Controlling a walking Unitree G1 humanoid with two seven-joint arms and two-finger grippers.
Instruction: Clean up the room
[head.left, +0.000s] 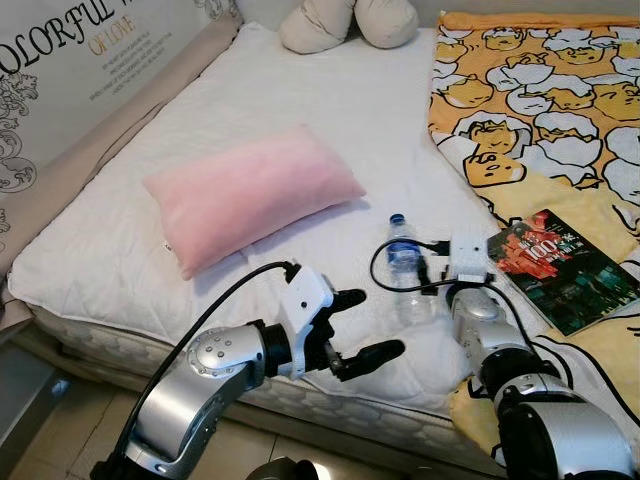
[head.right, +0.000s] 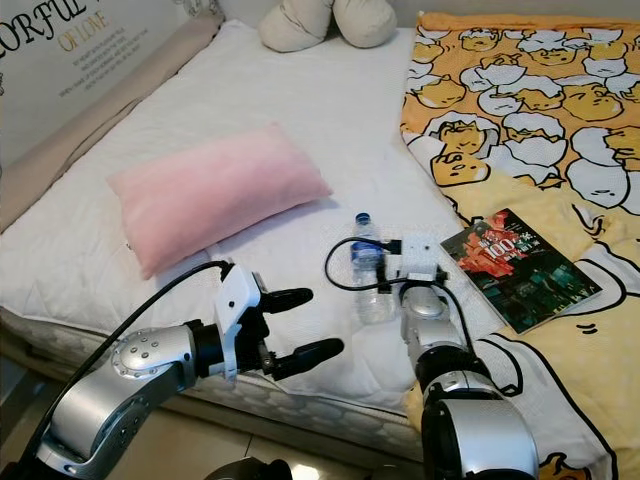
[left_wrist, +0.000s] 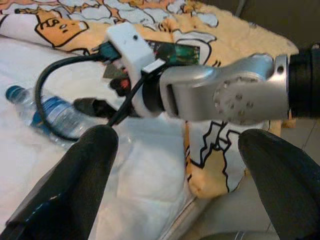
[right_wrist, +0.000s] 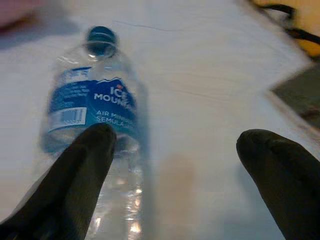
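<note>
A clear plastic water bottle (head.left: 404, 268) with a blue cap and blue label lies on the white mattress (head.left: 330, 110) near the front edge. My right gripper (right_wrist: 179, 142) is open just beside it. One finger (right_wrist: 92, 150) lies over the bottle's body (right_wrist: 95, 110) and the other finger (right_wrist: 272, 155) is off to the side above the sheet. My left gripper (head.left: 372, 325) hovers open and empty over the mattress's front edge, to the left of the bottle and below the pink pillow (head.left: 250, 195).
A dark book (head.left: 562, 270) lies on the yellow duck-print blanket (head.left: 545, 90) at the right. A beige plush cushion (head.left: 345, 20) rests at the bed's far end. A lettered wall panel (head.left: 70, 60) runs along the left. Floor (head.left: 60, 420) shows at the lower left.
</note>
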